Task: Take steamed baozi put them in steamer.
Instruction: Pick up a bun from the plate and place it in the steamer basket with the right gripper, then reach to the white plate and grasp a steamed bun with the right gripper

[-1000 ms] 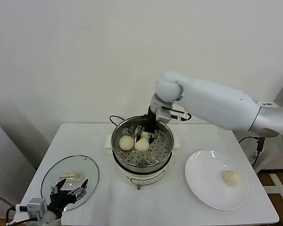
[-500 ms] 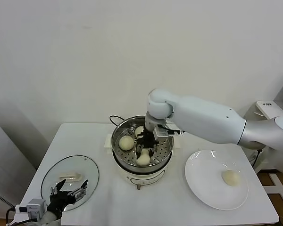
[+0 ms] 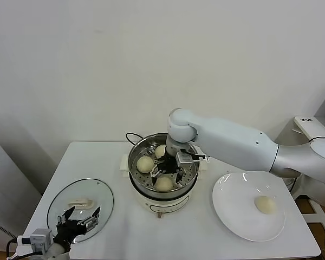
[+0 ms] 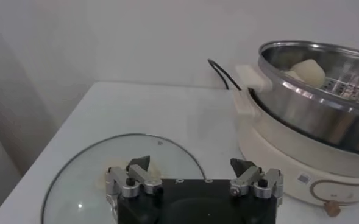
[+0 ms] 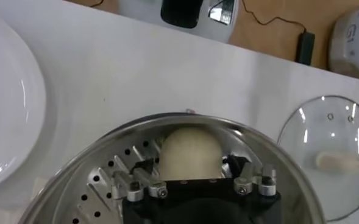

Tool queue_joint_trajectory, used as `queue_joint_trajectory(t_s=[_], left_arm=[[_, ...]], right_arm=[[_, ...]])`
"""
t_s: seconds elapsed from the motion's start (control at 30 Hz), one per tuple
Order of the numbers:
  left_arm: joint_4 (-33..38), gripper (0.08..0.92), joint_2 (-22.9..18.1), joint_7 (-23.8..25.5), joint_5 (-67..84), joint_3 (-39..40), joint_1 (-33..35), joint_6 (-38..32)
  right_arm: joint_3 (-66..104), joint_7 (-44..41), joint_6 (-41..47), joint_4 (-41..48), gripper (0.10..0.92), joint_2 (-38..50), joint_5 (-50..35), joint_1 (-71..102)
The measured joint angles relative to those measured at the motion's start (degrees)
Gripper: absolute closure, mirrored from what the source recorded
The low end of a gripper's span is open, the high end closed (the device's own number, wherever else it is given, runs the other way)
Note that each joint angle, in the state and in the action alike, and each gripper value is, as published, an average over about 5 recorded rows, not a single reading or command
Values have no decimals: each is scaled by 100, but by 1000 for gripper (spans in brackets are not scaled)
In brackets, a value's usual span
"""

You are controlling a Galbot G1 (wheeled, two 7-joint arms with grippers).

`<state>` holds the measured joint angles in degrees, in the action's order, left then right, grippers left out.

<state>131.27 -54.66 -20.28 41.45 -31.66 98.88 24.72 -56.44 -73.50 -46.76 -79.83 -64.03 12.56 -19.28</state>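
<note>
The steamer (image 3: 190,174) stands mid-table on its cream base and holds three baozi: one at the left (image 3: 145,164), one at the back (image 3: 161,150) and one at the front (image 3: 164,183). My right gripper (image 3: 166,175) is down inside the basket, its fingers spread on either side of the front baozi (image 5: 189,151), which rests on the perforated bottom. A fourth baozi (image 3: 266,204) lies on the white plate (image 3: 233,201). My left gripper (image 3: 79,219) is parked open and empty over the glass lid (image 3: 81,195).
The glass lid (image 4: 81,182) lies flat at the table's front left, the plate at the front right. The steamer's black cord (image 4: 223,72) runs off behind it. The steamer's rim (image 5: 270,155) surrounds my right gripper.
My right gripper moved down in the basket and lowered the baozi onto the bottom. Its fingers have spread apart. The left arm has not moved.
</note>
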Motion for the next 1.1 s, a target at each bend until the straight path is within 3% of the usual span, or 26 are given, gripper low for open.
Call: queue_joint_trajectory(t_s=[0.53,1.1], left_arm=[[19,177,-2,-3,2,-43,6,1],[62,177,28,-9,36,-108,23,-10]], right_arm=[[-21,-355,1465,1099,203,769,-956,-1077],[-735,-421,3225,1459,203,2688,-1930,-1006]])
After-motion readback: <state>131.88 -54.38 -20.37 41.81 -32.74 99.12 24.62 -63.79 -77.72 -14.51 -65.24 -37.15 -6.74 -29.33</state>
